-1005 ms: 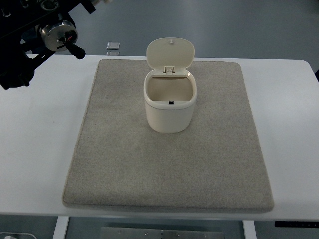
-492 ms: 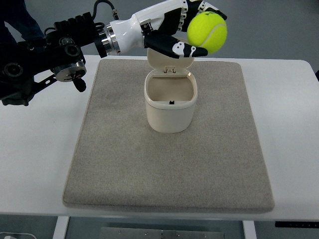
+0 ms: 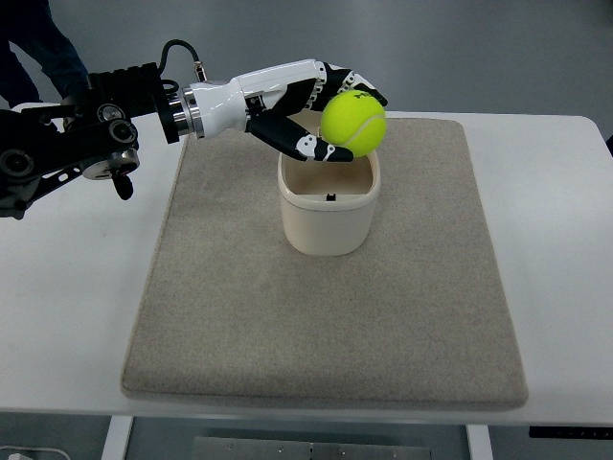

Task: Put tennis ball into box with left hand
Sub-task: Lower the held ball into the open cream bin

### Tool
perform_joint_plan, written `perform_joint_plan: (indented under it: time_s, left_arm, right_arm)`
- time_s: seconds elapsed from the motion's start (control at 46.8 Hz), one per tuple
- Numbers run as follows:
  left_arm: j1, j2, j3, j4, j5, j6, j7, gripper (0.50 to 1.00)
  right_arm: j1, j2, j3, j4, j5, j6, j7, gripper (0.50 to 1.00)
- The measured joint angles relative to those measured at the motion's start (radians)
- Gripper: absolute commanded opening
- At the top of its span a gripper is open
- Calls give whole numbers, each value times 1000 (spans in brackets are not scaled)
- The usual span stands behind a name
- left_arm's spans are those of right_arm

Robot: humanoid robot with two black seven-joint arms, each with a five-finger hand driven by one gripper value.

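Observation:
My left hand (image 3: 330, 120) comes in from the left on a black and white arm and is shut on a yellow-green tennis ball (image 3: 353, 122). It holds the ball just above the far rim of the cream box (image 3: 328, 206), which stands open on the grey mat (image 3: 326, 307). The hand and ball hide the box's raised lid. The inside of the box shows below the ball. The right arm is out of view.
The mat lies on a white table (image 3: 67, 287). A person's dark sleeve (image 3: 38, 48) shows at the top left corner. The table's front edge runs along the bottom of the picture.
The left hand has come down and a little to the left with the ball, from higher up to just above the box opening. A second ago the hand was out of view.

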Motion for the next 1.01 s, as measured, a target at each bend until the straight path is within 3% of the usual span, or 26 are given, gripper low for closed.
perform_joint_plan:
  time_s: [1.005]
  left_arm:
    - [45, 19, 65, 45, 1, 0, 0, 694]
  right_arm:
    - [1, 0, 0, 0, -1, 0, 0, 938]
